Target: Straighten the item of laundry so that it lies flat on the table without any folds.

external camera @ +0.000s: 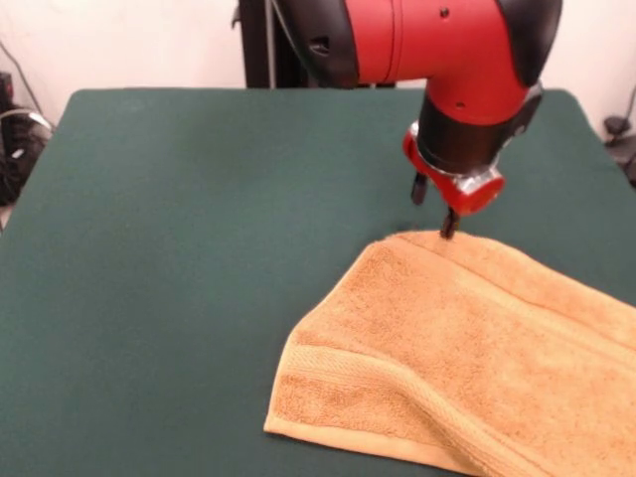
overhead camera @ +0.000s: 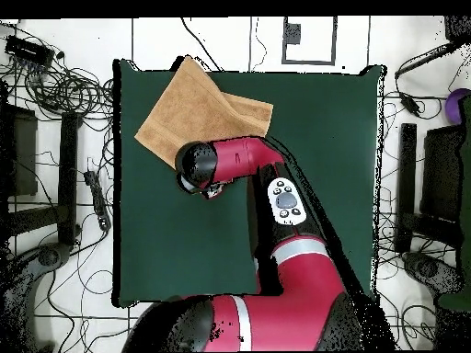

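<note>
The golden-orange towel (external camera: 467,348) lies on the dark green table (external camera: 199,248) at the front view's lower right and runs past the right and bottom edges. A woven band crosses it near the left hem, and its surface ripples in soft ridges. In the overhead view the towel (overhead camera: 179,106) lies askew at the table's (overhead camera: 313,156) upper left corner, with a flap reaching right. My gripper (external camera: 434,207) hangs at the towel's far corner. It looks open, with one fingertip (external camera: 449,227) touching the towel's edge and the other just off it. It holds nothing. In the overhead view the arm's wrist hides it.
The red arm (overhead camera: 276,230) reaches from the bottom across the table's middle in the overhead view. Cables and black stands (overhead camera: 64,156) crowd the floor to the left, and more gear stands to the right (overhead camera: 432,175). The towel's top corner lies at the table's edge.
</note>
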Tool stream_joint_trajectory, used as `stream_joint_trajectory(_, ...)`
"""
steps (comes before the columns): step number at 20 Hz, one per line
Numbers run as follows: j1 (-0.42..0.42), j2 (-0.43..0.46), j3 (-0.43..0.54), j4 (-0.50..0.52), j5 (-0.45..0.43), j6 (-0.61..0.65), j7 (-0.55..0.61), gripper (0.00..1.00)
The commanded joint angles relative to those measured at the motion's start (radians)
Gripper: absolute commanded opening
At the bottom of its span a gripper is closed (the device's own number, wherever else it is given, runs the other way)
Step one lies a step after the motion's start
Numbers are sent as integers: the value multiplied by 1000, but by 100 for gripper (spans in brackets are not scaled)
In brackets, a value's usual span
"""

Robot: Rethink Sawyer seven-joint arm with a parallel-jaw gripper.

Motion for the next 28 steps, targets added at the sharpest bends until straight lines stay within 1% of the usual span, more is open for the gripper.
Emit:
stream_joint_trajectory(1, 27, 58, -20, 200, -31, -236, 39, 0)
stream_joint_trajectory(3, 37, 64, -32, 206, -70, -362, 74, 0)
stream_joint_trajectory(4, 87, 105, -90, 140, -131, -432, 127, 0)
stream_joint_trajectory(5, 114, 133, -124, 99, -150, -461, 163, 0)
stream_joint_trajectory(6, 131, 150, -149, 64, -175, -478, 166, 0)
stream_joint_trajectory(8, 149, 162, -183, 42, -180, -492, 164, 0)
stream_joint_trajectory(10, 147, 164, -186, 38, -160, -489, 132, 0)
stream_joint_trajectory(12, 146, 141, -194, 45, -147, -469, 100, 0)
stream_joint_trajectory(13, 153, 135, -203, 38, -155, -445, 65, 0)
stream_joint_trajectory(14, 161, 129, -212, 31, -163, -422, 31, 100)
stream_joint_trajectory(19, 144, 66, -195, 63, -119, -357, 9, 100)
stream_joint_trajectory(24, 83, 28, -128, 85, -67, -230, -112, 100)
stream_joint_trajectory(26, 74, 11, -122, 86, -60, -185, -136, 100)
stream_joint_trajectory(28, 75, -2, -118, 87, -47, -148, -137, 100)
